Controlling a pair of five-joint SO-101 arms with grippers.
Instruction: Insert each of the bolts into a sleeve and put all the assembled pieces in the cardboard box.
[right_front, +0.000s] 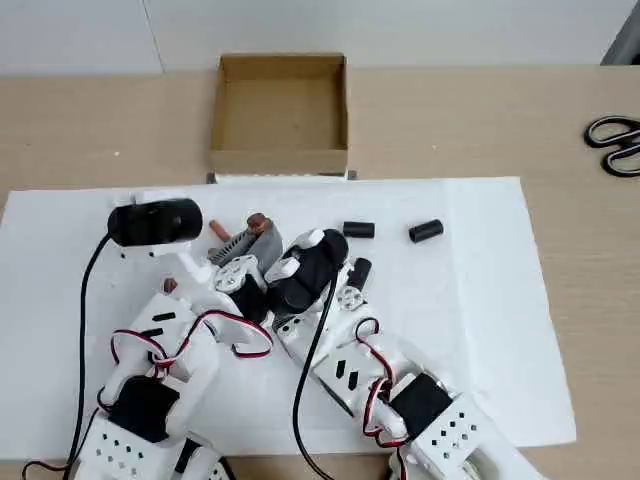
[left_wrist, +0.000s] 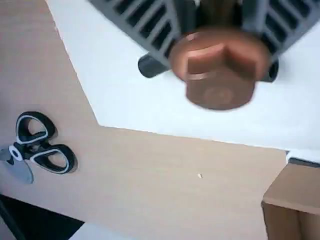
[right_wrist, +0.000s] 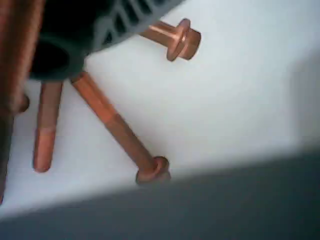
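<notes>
The left hand sits just left of centre in the high view and is clamped on a copper bolt. In the left wrist view the bolt head faces the camera at the top of the frame, gripped between grey ribbed jaws. One black sleeve lies on the white sheet right of centre, and a second sleeve lies further right, apart from the first. A third sleeve is seen just beside the right arm's wrist, a little below the first.

The right hand is seen at the upper left of the right wrist view, low over the sheet. Whether it is open or holding anything cannot be told; a dark round shape is seen there but is not identifiable. Three loose bolts are shown on the sheet in that view:
- A long bolt lies diagonally through the centre.
- A partly hidden bolt lies at the top.
- A plain shaft lies at the left.

The cardboard box is placed at the top centre of the high view, on the table just beyond the sheet's far edge. Scissors are seen at the right edge, on the bare table.
</notes>
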